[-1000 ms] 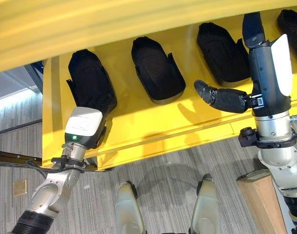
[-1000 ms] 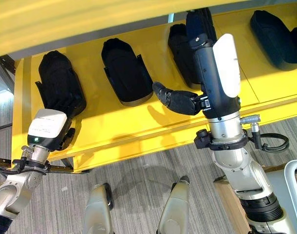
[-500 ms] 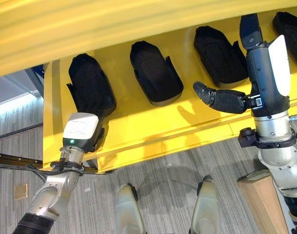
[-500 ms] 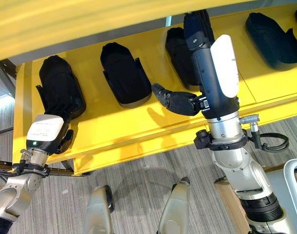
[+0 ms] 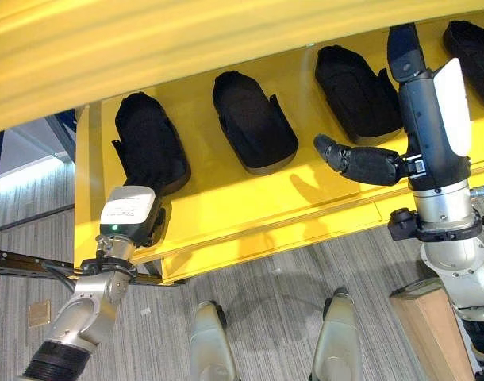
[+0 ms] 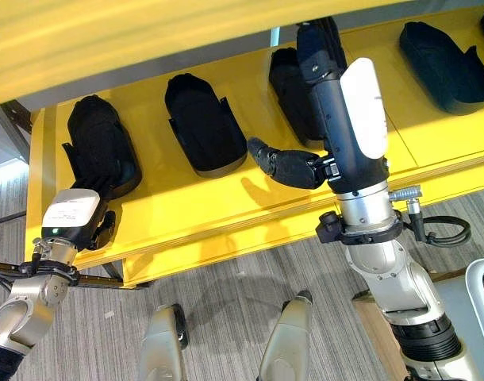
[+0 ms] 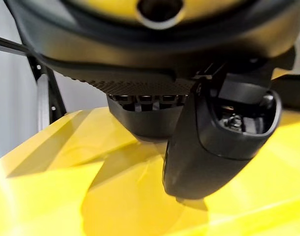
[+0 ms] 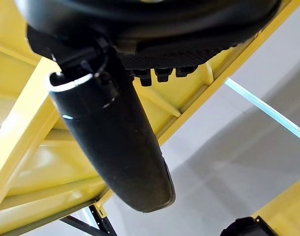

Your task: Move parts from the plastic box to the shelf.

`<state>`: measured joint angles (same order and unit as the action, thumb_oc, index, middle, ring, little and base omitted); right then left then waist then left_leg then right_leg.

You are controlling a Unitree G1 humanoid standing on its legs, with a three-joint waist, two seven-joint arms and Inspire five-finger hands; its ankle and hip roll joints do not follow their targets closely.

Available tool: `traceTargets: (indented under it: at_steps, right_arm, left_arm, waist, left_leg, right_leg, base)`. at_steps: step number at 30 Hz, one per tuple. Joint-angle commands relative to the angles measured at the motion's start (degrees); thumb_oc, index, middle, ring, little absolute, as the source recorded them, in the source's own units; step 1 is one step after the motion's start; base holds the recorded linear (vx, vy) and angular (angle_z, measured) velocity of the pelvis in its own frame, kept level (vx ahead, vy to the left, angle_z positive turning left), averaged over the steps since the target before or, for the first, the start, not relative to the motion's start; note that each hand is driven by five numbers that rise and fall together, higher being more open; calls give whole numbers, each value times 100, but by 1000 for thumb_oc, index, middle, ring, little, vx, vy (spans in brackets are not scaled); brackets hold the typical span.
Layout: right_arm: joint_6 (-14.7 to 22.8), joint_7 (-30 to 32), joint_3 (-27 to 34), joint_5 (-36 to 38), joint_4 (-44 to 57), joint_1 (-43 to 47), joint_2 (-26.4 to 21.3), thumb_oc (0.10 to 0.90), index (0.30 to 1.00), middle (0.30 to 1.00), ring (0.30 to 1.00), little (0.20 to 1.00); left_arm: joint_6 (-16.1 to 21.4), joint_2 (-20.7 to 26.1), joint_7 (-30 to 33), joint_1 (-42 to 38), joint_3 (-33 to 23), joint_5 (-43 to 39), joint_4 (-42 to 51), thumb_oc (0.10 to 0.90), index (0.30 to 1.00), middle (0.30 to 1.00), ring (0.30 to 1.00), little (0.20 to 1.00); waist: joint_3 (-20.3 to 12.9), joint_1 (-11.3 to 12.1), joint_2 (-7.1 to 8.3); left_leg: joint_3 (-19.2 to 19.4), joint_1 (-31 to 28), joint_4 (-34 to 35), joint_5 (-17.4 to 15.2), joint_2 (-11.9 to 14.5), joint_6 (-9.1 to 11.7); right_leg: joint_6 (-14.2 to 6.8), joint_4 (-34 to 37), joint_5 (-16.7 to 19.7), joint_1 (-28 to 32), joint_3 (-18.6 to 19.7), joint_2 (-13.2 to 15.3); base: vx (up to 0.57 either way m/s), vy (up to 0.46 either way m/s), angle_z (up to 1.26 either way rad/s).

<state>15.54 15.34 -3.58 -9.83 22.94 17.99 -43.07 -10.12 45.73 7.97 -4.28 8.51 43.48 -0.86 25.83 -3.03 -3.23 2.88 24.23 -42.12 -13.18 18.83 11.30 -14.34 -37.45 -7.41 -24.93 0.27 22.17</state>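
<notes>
At least five black moulded parts sit in a row on the yellow shelf [image 5: 226,208], all upright on their bases with gaps between them: the leftmost part [image 5: 149,152], a second part [image 5: 254,121], a third part, a fourth part and a fifth part [image 6: 448,55] at the far right. The left hand [image 5: 133,214] sits at the shelf's front lip just below the leftmost part; its fingers are hidden from the head cameras, and in its wrist view I cannot tell whether they are curled or straight, nor whether they touch the part. The right hand [image 6: 337,95] is raised well above the shelf and the third part, fingers straight and holding nothing, thumb [image 5: 355,161] jutting sideways over bare shelf between the second and third parts. The main risk, as I judge it, is on lowering: the right hand is well above the third part but could drag or tip it out of line, while the thumb could clip the second part if the arm swings left. The left hand might likewise nudge the leftmost part toward the shelf's edge. A wooden crate [image 5: 424,325] stands on the floor at lower right. No legible writing or label is visible on any part or the shelf
</notes>
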Motion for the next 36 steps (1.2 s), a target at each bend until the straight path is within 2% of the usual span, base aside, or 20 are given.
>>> traceTargets:
  at_steps: [1,7,13,24,36]
  right_arm:
    - [239,69,555,334,549,594,289,900,1000,1000,1000,1000]
    - [178,-66,555,415,573,642,280,900,1000,1000,1000,1000]
    - [139,-136,574,451,606,669,277,900,1000,1000,1000,1000]
    - [93,-199,654,430,649,691,290,900,1000,1000,1000,1000]
    - [49,-169,826,390,731,597,231,900,1000,1000,1000,1000]
  left_arm:
    - [-568,187,-237,-66,-59,230,-488,900,1000,1000,1000,1000]
    - [-736,100,-382,-153,161,228,-776,900,1000,1000,1000,1000]
    - [-711,36,-346,-242,293,138,-884,900,1000,1000,1000,1000]
    - [-474,-7,-434,-206,369,115,-613,900,1000,1000,1000,1000]
    - [-121,119,-1036,189,229,379,71,900,1000,1000,1000,1000]
  waist:
    - [-337,-16,180]
    - [-347,-70,174]
    - [-349,-105,171]
    - [-306,-90,145]
    - [-282,-16,83]
  left_leg:
    - [338,-600,454,-346,217,-302]
    - [360,-652,481,-337,249,-291]
    - [387,-694,502,-330,271,-286]
    - [410,-738,499,-361,275,-286]
    - [393,-774,494,-436,176,-334]
  right_leg:
    - [-66,409,26,205,139,84]
    - [-66,410,25,217,168,76]
    - [-66,408,22,225,181,75]
    - [-66,419,43,228,156,95]
    - [-66,473,45,311,88,132]
  base:
    - [0,0,0]
    - [0,0,0]
    - [0,0,0]
    - [0,0,0]
    - [0,0,0]
